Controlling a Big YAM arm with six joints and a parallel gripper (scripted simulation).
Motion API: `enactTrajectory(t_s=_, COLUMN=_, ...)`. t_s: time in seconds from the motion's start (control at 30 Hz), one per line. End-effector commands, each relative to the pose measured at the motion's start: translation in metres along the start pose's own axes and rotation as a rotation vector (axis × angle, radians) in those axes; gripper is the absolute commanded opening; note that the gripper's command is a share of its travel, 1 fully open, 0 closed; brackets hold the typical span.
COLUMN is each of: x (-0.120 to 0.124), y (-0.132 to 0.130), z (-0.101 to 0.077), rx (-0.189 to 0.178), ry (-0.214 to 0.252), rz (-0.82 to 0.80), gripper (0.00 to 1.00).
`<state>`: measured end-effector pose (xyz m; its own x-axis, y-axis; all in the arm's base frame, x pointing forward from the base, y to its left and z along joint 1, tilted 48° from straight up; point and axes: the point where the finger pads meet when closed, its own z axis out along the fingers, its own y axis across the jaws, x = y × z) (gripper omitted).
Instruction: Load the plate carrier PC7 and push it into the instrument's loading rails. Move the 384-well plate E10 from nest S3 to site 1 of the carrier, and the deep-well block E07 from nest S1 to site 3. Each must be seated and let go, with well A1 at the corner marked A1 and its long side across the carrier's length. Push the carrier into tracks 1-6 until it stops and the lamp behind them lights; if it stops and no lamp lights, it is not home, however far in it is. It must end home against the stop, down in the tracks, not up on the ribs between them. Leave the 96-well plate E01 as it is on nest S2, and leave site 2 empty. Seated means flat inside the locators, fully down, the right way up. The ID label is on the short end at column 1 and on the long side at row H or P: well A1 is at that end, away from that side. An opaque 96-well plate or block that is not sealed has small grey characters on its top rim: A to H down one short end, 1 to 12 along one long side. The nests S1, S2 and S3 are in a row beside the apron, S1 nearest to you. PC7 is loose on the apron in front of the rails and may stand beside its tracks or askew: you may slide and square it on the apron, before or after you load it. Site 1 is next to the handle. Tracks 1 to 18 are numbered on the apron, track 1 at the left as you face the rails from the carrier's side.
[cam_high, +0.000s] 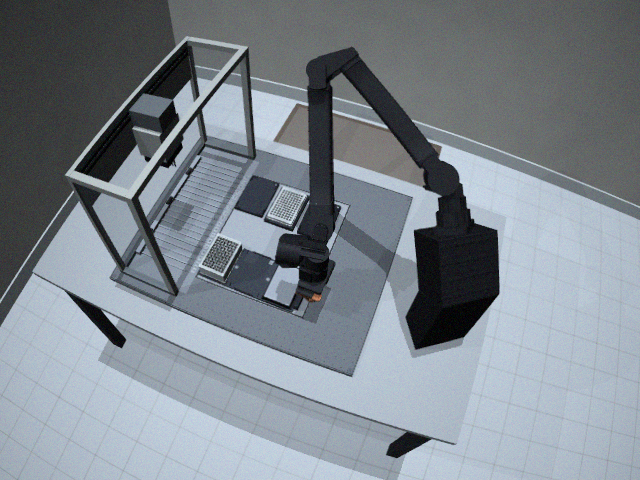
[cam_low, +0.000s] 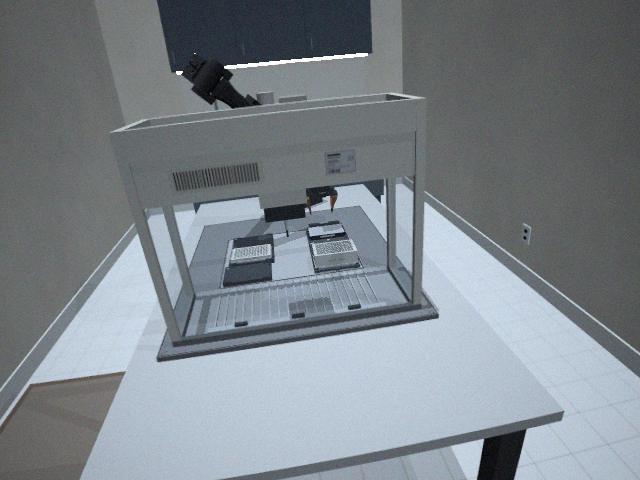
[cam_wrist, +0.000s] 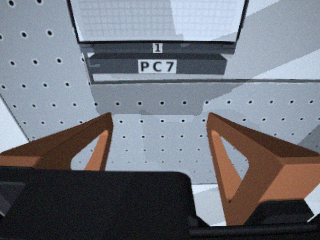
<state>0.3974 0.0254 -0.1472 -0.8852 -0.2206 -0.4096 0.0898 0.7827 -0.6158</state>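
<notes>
The carrier PC7 (cam_high: 258, 279) lies on the perforated apron in front of the rails. The pale 384-well plate E10 (cam_high: 281, 292) is on site 1 at the handle end. It fills the top of the wrist view (cam_wrist: 157, 20), above the "1" mark and the PC7 label (cam_wrist: 156, 66). The deep-well block E07 (cam_high: 221, 256) is on site 3, nearest the rails. Site 2 (cam_high: 250, 273) is dark and bare. My gripper (cam_wrist: 159, 119) (cam_high: 309, 298) is open and empty. It hovers just behind the carrier's handle, fingers pointing at the label. It also shows in the exterior view (cam_low: 321, 198).
The 96-well plate E01 (cam_high: 285, 206) sits on its nest, beside a bare dark nest (cam_high: 255, 195). The rails (cam_high: 201, 206) lie under the instrument frame (cam_high: 155, 155), with its head (cam_high: 153, 126) above. No lamp glows behind the tracks (cam_low: 297, 314). The arm's base (cam_high: 315, 222) stands off the grey deck, well away from the nests.
</notes>
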Motion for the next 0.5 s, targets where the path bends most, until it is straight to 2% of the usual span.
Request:
enactTrajectory(t_s=0.0, x=-0.001, y=0.001, z=0.006, rx=-0.002, ry=-0.002, rz=-0.017, gripper=0.8)
enactTrajectory(t_s=0.27, x=-0.001, y=0.001, z=0.028, rx=-0.001, ry=-0.002, rz=-0.018, gripper=0.8)
enactTrajectory(t_s=0.33, x=-0.001, y=0.001, z=0.028, rx=0.0, ry=-0.002, rz=-0.018, gripper=0.8)
enactTrajectory(t_s=0.37, x=-0.001, y=0.003, z=0.02, rx=-0.005, ry=-0.009, rz=-0.023, gripper=0.8)
enactTrajectory(t_s=0.47, x=-0.001, y=0.008, z=0.023, rx=-0.01, ry=-0.014, rz=-0.034, gripper=0.8)
